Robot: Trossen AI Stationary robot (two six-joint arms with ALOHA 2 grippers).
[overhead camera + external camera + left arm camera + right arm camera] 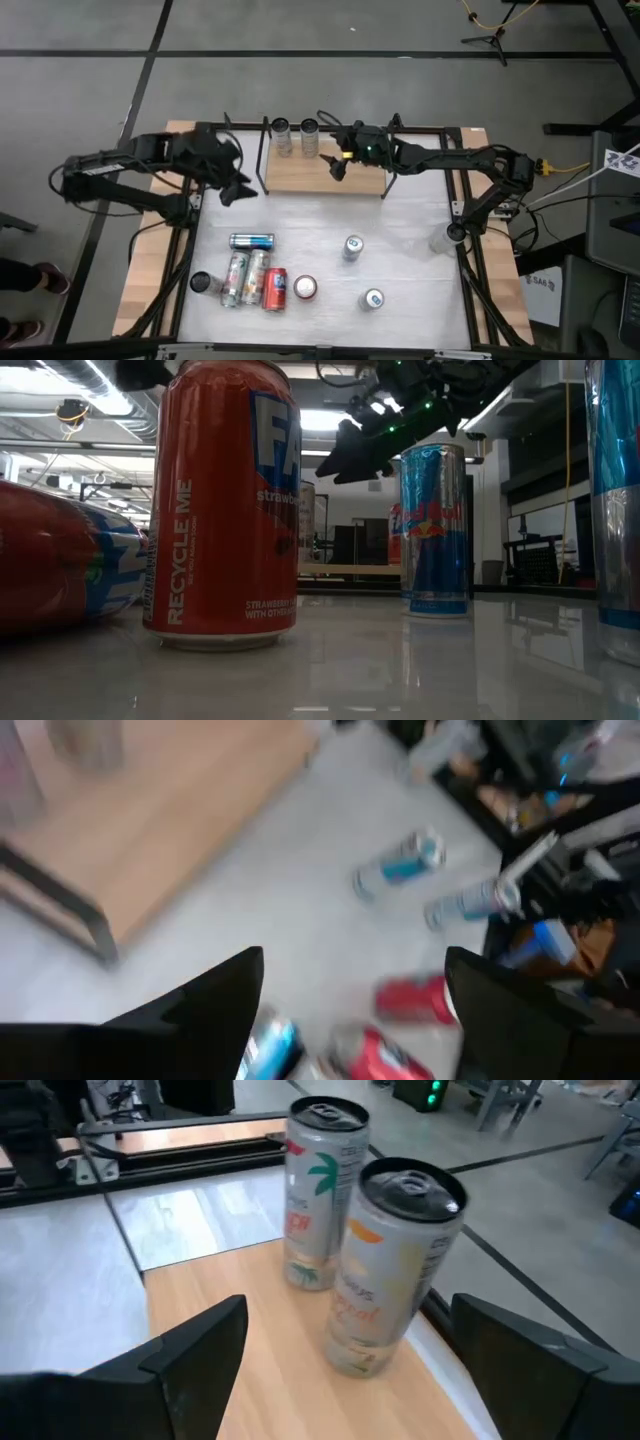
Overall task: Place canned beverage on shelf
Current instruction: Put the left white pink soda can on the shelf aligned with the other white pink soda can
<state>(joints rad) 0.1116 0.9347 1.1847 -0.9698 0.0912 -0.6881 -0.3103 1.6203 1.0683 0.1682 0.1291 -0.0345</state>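
Shelf [325, 172]: far desk edge; two silver cans [295, 135] upright at its left end, room beside them
Right gripper [338, 165]: above shelf, jaws spread, empty
Left gripper [238, 189]: beside shelf's left end, jaws spread, facing spare cans [255, 275]

White table [400, 250] carries shelf [300, 172] — two cans [295, 135] upright on it.

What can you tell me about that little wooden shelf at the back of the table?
The shelf is a small rectangular board of light, smooth-looking wood, with thin black metal rod uprights at its ends. It lies flat at the far edge of the white table. Two slim silver cans stand upright on it, close together near one end; the rest of the board is bare. The right hand hovers over it, open and empty.
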